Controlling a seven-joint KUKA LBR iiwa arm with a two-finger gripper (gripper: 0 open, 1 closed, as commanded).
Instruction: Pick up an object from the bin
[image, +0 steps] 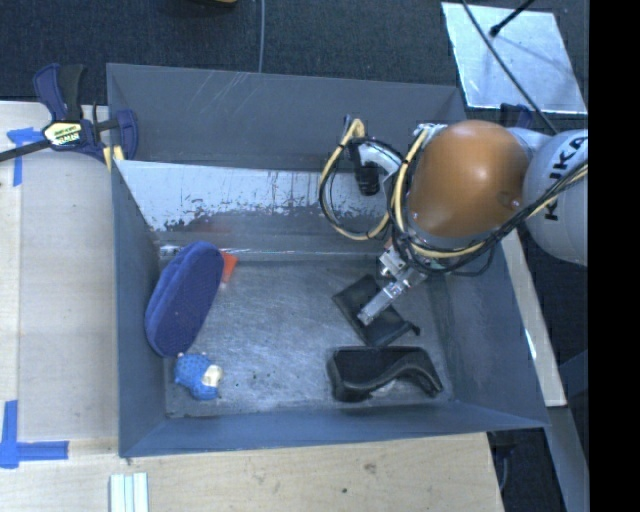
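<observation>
My gripper (373, 312) hangs low in the right half of the bin, its two dark fingers spread apart and open with nothing between them. Just in front of it, by the bin's near right wall, lies a black curved, glossy object (384, 373); the fingers stand a little behind it and apart from it. Along the left wall, far from the gripper, lies a dark blue oval pouch (184, 296).
A small blue and yellow toy (198, 376) lies in the near left corner, below the pouch. A small orange piece (229, 265) peeks out at the pouch's far end. The arm's brown dome and looped cables hang over the far right of the bin.
</observation>
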